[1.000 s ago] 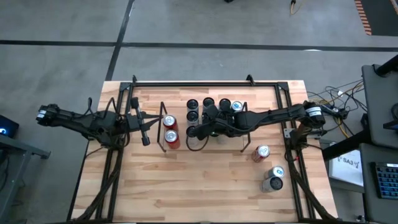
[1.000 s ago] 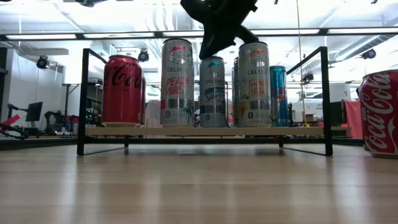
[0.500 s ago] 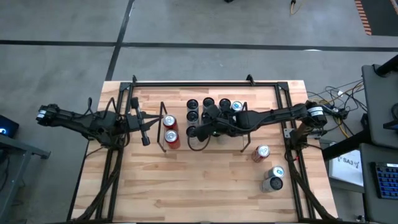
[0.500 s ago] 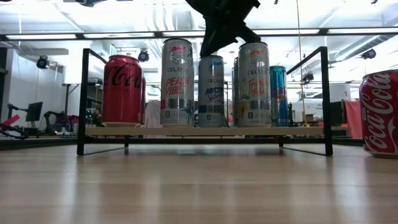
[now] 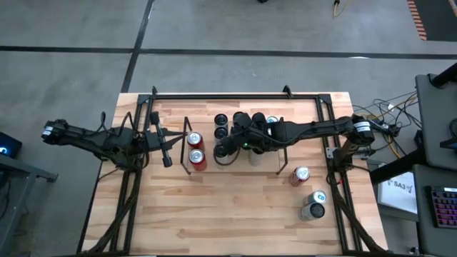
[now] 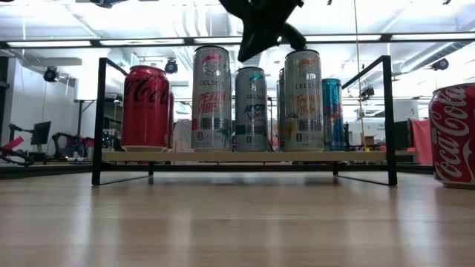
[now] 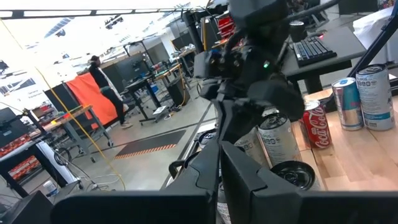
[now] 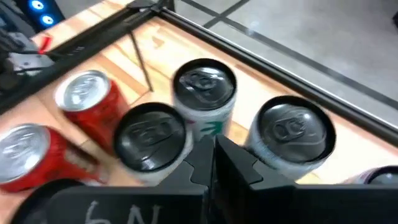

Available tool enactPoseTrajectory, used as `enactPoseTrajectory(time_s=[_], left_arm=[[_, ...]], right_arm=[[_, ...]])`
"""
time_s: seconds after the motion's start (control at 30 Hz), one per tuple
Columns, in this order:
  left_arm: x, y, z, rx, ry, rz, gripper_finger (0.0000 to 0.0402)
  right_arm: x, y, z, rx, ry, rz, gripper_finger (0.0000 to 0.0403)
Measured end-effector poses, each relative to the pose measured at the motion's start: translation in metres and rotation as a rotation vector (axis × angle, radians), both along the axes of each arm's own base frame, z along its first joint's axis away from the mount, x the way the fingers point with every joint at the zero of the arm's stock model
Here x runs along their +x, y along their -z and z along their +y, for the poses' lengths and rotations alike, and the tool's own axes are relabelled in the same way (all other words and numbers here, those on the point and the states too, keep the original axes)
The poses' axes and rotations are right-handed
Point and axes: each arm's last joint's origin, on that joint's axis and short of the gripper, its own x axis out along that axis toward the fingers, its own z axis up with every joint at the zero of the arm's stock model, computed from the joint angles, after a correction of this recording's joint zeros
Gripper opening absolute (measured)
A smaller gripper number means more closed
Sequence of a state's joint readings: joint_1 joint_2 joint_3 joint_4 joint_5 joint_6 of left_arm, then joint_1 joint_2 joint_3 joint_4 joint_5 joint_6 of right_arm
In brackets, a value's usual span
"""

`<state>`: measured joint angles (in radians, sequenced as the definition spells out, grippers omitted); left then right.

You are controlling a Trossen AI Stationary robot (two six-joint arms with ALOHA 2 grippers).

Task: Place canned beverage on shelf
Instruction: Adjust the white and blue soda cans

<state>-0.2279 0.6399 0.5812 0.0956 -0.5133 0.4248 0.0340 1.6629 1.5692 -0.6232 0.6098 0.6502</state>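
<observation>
Right end effector [image 6: 261,37]: closed, empty, above the shelf [image 6: 245,156]; can [image 6: 252,110] placed there among others. Step: withdrawal. Next we need a can [image 5: 300,175] from the worktop [image 5: 243,214]

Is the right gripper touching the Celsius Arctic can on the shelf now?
Apart. In the low view the right gripper hangs shut above the Celsius Arctic can, and bright background shows between the fingers and the can's top.

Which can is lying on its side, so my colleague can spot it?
Start at the table's near right corner, outside the shelf. Three loose cans sit there; the silver can nearest the front edge lies tipped over, while the two beside it stand upright.
</observation>
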Motion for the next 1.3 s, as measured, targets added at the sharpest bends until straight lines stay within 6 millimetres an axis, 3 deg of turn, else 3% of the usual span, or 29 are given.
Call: enactPoseTrajectory(time_s=[0.13, 0.43, 1.3], left_arm=[[0.0, 0.0, 0.0, 0.0, 0.0, 0.0, 0.0], [0.0, 0.0, 0.0, 0.0, 0.0, 0.0, 0.0], [0.0, 0.0, 0.0, 0.0, 0.0, 0.0, 0.0]], right_arm=[[0.003, 0.007, -0.007, 0.003, -0.004, 0.033, 0.0009], [-0.005, 0.015, -0.002, 0.044, -0.029, 0.151, 0.0009], [-0.009, 0.012, 0.016, 0.188, -0.112, 0.135, 0.0009]])
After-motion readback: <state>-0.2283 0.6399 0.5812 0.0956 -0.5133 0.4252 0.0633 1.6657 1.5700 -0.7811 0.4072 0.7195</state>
